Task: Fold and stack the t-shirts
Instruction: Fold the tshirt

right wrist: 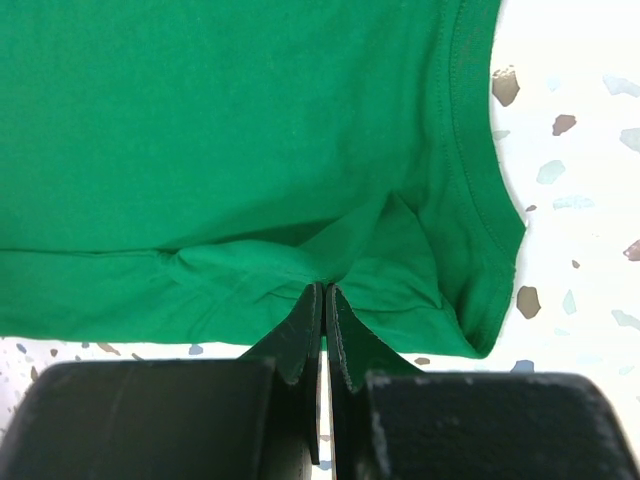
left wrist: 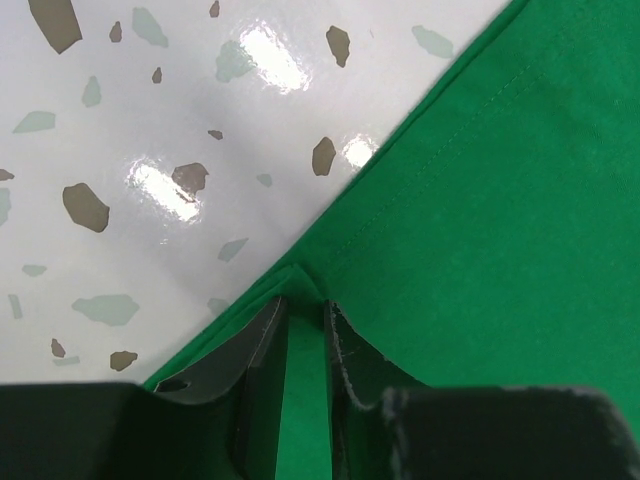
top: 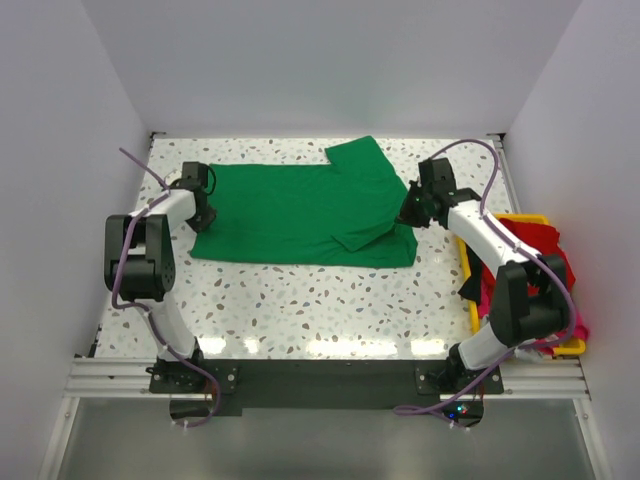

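The green t-shirt's (left wrist: 480,230) hem sits between the jaws.

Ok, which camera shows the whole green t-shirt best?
The top external view: it alone shows the whole green t-shirt, spread flat on the table between the two arms. The left wrist view shows only a hem corner against the tabletop. The right wrist view shows only puckered cloth and one stitched edge.

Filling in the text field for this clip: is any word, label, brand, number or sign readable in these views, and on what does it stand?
None can be read. The green t-shirt is plain in all three views, with no print or tag showing. The yellow bin and the speckled table carry no lettering.
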You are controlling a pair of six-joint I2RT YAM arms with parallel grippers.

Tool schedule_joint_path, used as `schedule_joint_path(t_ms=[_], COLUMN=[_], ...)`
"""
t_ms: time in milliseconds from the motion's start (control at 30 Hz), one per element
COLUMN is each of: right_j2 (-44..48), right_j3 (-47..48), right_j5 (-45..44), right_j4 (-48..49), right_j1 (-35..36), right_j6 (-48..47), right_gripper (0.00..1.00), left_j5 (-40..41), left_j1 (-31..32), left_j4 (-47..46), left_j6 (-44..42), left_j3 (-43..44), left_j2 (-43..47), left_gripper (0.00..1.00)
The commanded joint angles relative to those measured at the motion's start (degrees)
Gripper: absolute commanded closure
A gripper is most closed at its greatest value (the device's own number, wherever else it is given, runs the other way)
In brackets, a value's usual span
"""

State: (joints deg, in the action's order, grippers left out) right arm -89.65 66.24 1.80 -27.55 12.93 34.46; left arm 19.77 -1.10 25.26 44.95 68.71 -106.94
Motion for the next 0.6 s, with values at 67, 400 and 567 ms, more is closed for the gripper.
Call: schedule_joint_path(t_ms=[67,400,567], right_j2=[0.08,0.79,1.49], right_j3=[0.38,0.30,0.82], right_j5=[1.45,1.45,1.01], right_j4=[2.15,1.98,1.36], right_j1=[-0.36,-0.27,-0.27], right_j6=[-0.18,-0.09,-0.18], right_gripper=[1.00,1.00,1.00], left_j5=[1.85,1.68,1.41], left_j1=[0.14,0.22,0.05], left_j4=[-0.21,0.14,0.67], left_j6=[1.11,-0.03,-0.74], left_j3=[1.43,0.73,0.99], left_j2=[-0.03,2.34,4.54], left_gripper=[0.77,0.97,1.00])
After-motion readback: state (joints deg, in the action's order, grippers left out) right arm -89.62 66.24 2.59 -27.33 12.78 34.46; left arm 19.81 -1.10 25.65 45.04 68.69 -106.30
